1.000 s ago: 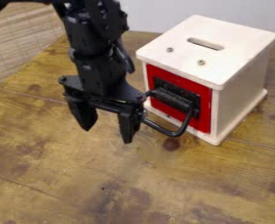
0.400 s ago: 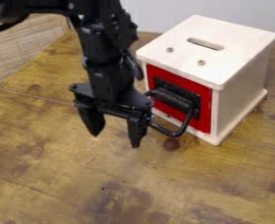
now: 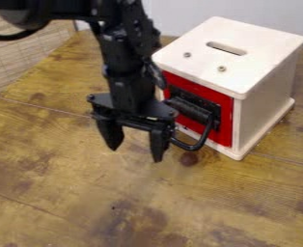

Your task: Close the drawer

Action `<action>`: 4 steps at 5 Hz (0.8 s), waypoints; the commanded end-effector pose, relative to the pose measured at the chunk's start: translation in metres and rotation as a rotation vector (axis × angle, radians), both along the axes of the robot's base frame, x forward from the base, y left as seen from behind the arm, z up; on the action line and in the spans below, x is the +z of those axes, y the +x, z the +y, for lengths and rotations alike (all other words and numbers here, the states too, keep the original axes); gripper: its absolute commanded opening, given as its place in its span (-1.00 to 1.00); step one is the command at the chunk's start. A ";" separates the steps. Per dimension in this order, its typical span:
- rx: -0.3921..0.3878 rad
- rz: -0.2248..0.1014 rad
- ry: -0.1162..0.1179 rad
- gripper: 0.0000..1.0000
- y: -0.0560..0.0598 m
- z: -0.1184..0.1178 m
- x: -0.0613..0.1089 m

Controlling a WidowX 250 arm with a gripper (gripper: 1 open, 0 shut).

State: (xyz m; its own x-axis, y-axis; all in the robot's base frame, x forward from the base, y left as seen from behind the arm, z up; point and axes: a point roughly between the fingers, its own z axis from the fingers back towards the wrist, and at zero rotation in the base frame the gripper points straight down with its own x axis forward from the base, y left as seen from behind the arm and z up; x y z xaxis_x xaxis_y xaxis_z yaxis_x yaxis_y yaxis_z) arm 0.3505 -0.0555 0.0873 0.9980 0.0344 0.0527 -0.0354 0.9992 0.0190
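Wooden bench [image 3: 77, 207] beneath the cream casing [image 3: 251, 58].
Just beside its red drawer [image 3: 204, 94], I have the gripper [image 3: 136, 145] hanging, fingers apart.

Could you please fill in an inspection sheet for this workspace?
Surface: wooden table, brown, with dark spots and fine seams
Job's things: drawer, red front, looks shut or nearly so in the white casing; black loop handle sticks out
Clutter: nothing seen
Gripper: black gripper, fingers apart, pointing down, in front of the drawer
Cables: black cable looping at the arm, upper left
Surroundings: woven mat at left, pale wall behind
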 end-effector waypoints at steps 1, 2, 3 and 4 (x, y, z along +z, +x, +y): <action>-0.017 -0.068 -0.018 1.00 0.015 -0.015 0.016; -0.022 -0.076 -0.021 1.00 0.026 -0.030 0.010; -0.025 -0.090 -0.027 1.00 0.027 -0.048 0.002; -0.013 -0.110 -0.031 1.00 0.026 -0.054 0.000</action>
State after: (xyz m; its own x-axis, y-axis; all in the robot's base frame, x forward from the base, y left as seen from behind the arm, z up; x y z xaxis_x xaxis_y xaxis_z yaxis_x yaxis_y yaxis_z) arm 0.3741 -0.1038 0.0681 0.9933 0.0375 0.1092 -0.0375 0.9993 -0.0024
